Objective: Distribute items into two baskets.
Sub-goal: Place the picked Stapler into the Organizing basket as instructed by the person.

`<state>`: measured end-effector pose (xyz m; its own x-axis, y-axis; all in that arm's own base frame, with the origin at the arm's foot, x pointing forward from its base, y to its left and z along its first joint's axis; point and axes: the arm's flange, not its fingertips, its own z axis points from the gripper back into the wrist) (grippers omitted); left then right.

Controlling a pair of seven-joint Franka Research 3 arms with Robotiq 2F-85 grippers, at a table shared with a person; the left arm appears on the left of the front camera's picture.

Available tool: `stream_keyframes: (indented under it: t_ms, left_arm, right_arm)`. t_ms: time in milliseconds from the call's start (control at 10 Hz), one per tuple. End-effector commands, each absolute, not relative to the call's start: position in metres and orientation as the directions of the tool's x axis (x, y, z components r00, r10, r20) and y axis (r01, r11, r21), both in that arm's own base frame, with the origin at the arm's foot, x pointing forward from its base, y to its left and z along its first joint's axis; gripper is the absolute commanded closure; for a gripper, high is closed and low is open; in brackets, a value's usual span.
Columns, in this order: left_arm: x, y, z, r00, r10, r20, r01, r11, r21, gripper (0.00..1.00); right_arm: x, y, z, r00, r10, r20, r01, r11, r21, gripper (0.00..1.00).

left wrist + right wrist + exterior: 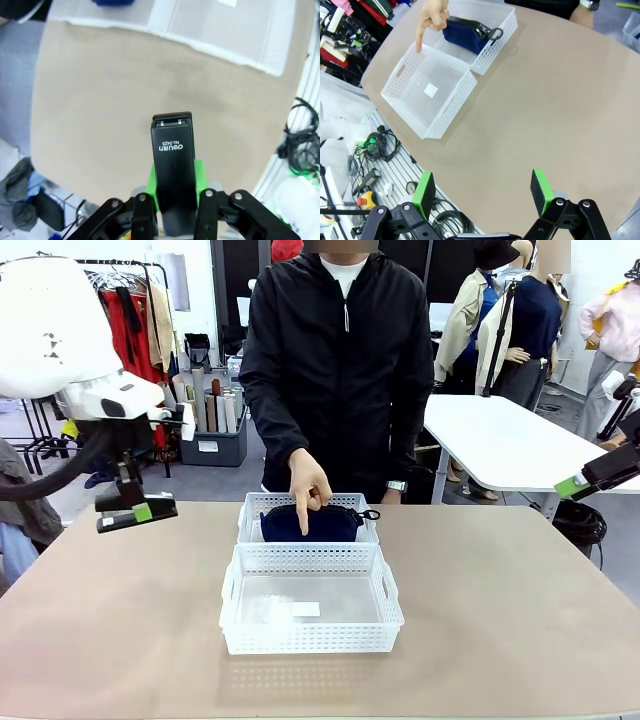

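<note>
Two white mesh baskets sit mid-table, one behind the other. The near basket (311, 612) (427, 90) has nothing in it but a small label. The far basket (308, 517) (492, 30) holds the navy pouch (309, 523) (468, 35). A person's hand (308, 488) (433, 17) points an index finger down at the near basket's far rim. My left gripper (137, 512) (172, 192) hangs above the table's left side, shut on the black stapler (172, 175) (130, 515). My right gripper (482, 192) (590, 480) is open, high at the right edge.
The tan table (500, 620) is bare around the baskets. Cables and a red-and-yellow stop button lie on a ribbed metal frame past its edge. A white table (500, 440) stands behind at right, and a clothes rack (140, 310) at back left.
</note>
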<state>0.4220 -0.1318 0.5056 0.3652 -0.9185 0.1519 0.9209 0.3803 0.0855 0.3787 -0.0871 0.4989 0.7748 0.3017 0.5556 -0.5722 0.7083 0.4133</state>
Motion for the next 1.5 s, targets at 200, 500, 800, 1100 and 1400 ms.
stream_keyframes:
  t_ms: [200,500,800,1100,1400]
  left_arm:
    - [0.409,-0.182,0.498,0.38,-0.915,0.139,0.913,0.395,0.105,1.0]
    - [0.404,-0.223,0.485,0.271,-0.952,0.141,0.953,0.286,0.098,1.0]
    - [0.411,-0.255,0.472,0.227,-0.959,0.167,0.967,0.242,0.076,1.0]
    - [0.413,-0.291,0.46,0.175,-0.969,0.174,0.979,0.19,0.071,1.0]
    - [0.412,-0.328,0.448,0.13,-0.978,0.162,0.987,0.144,0.077,1.0]
  right_arm:
    - [0.379,-0.087,0.499,0.77,0.301,0.562,-0.575,0.71,0.407,0.0]
    - [0.379,-0.087,0.499,0.77,0.301,0.562,-0.575,0.71,0.407,0.0]
    - [0.379,-0.087,0.499,0.77,0.301,0.562,-0.575,0.71,0.407,0.0]
    - [0.379,-0.087,0.499,0.77,0.301,0.562,-0.575,0.71,0.407,0.0]
    - [0.379,-0.087,0.499,0.77,0.301,0.562,-0.575,0.71,0.407,0.0]
